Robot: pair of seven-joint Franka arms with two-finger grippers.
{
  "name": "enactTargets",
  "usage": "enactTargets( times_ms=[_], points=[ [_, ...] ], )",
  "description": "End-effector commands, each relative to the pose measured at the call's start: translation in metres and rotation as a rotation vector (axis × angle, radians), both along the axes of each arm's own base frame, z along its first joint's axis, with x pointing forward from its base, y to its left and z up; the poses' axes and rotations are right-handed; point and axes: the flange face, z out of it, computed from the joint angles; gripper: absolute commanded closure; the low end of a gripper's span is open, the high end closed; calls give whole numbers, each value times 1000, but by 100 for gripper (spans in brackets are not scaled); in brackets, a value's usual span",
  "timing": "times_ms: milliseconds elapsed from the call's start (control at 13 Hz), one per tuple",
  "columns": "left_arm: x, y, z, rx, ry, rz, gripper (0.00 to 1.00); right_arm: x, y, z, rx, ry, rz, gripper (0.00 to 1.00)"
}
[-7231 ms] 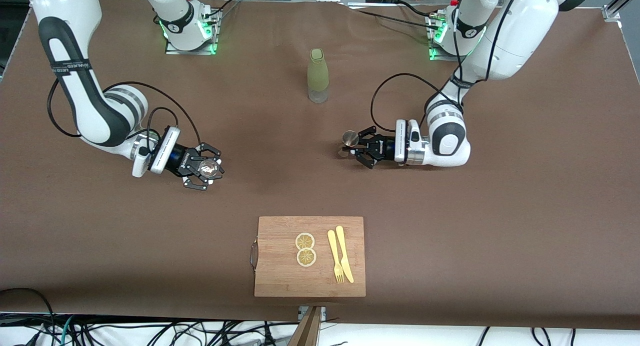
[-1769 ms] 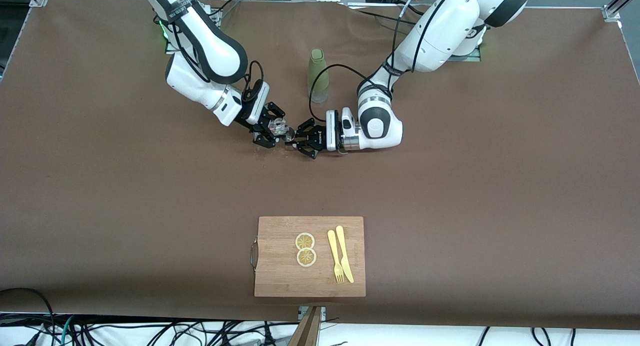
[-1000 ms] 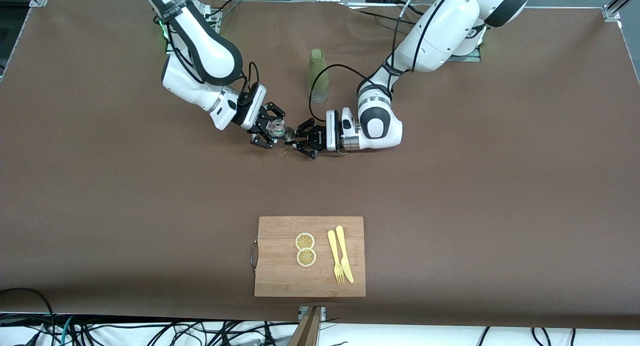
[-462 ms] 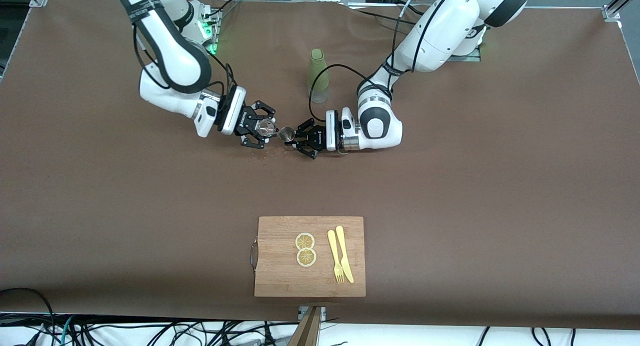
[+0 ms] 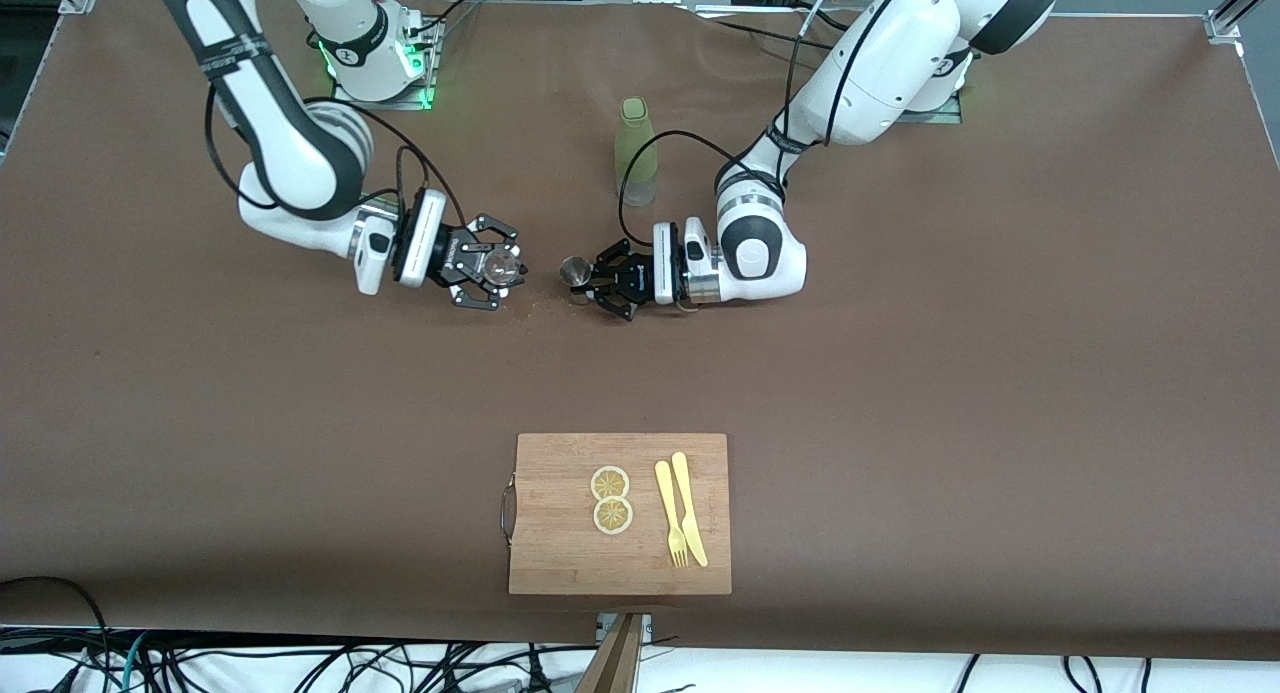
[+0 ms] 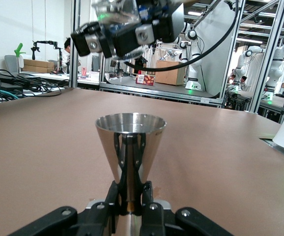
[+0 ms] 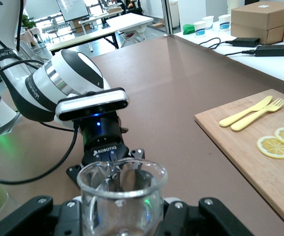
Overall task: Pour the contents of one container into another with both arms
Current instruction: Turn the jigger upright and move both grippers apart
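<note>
My left gripper [image 5: 592, 277] is shut on the narrow waist of a steel cone-shaped cup [image 5: 574, 270], held upright just over the table's middle. In the left wrist view the cup [image 6: 130, 145] stands straight above the shut gripper [image 6: 130, 191]. My right gripper [image 5: 494, 270] is shut on a clear glass [image 5: 503, 266], held a short gap away from the cup toward the right arm's end. In the right wrist view the glass [image 7: 122, 194] fills the gripper [image 7: 124, 216], with the left arm's gripper [image 7: 106, 147] showing over its rim. I see nothing in the glass.
A green bottle [image 5: 636, 151] stands farther from the front camera than the two grippers. A wooden cutting board [image 5: 560, 553] near the table's front edge carries two lemon slices [image 5: 610, 498], a yellow fork [image 5: 668, 513] and a yellow knife [image 5: 690, 508].
My right arm has drawn the glass back from the steel cup toward its own end of the table, opening a gap between them. The left arm and cup had moved toward the table's middle before that.
</note>
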Motion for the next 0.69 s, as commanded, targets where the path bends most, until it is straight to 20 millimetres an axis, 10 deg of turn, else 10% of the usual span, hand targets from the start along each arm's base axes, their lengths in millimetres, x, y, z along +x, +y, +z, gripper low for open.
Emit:
enactTargets(
  times_ms=[0,615],
  points=[
    [6,1,3,-13,-36,14,100,10,-27,-16,47,-25,11,83],
    [36,73,-4,-20,-101,-67,100,38,-138,-69,36,-72,-37,82]
  ],
)
